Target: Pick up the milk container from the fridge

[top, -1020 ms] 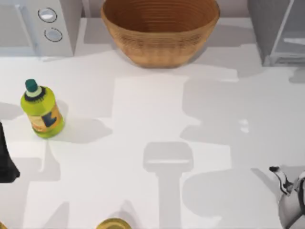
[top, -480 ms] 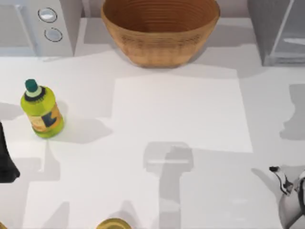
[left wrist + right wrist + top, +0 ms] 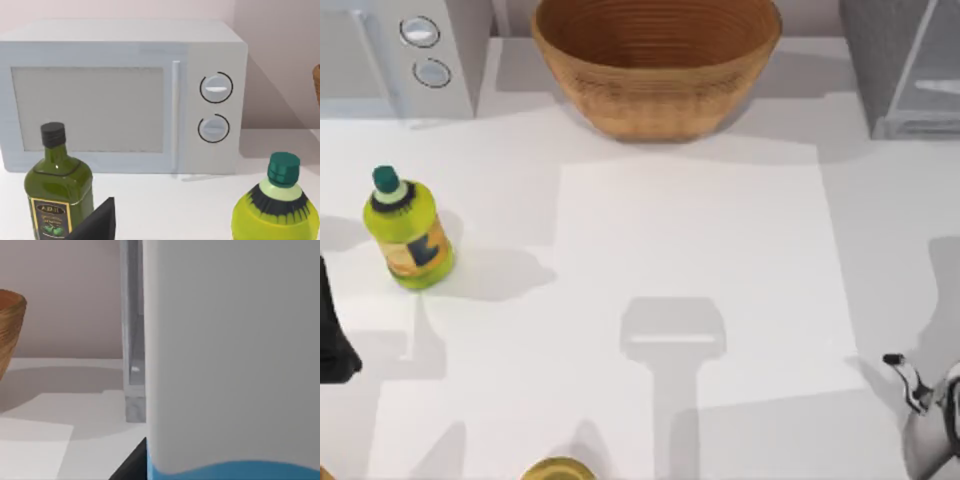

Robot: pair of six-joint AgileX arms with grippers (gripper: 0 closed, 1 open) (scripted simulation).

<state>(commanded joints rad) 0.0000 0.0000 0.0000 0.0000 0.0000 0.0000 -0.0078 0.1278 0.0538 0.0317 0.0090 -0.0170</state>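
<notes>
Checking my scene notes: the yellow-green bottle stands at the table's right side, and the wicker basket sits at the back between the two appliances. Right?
Not quite: the top view shows the yellow-green bottle at the table's left side. The wicker basket does sit at the back between the two appliances.

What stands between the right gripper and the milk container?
Nothing visible. The right wrist view shows the milk container close before the right gripper, the fridge behind it. The left gripper idles at the table's left.
</notes>
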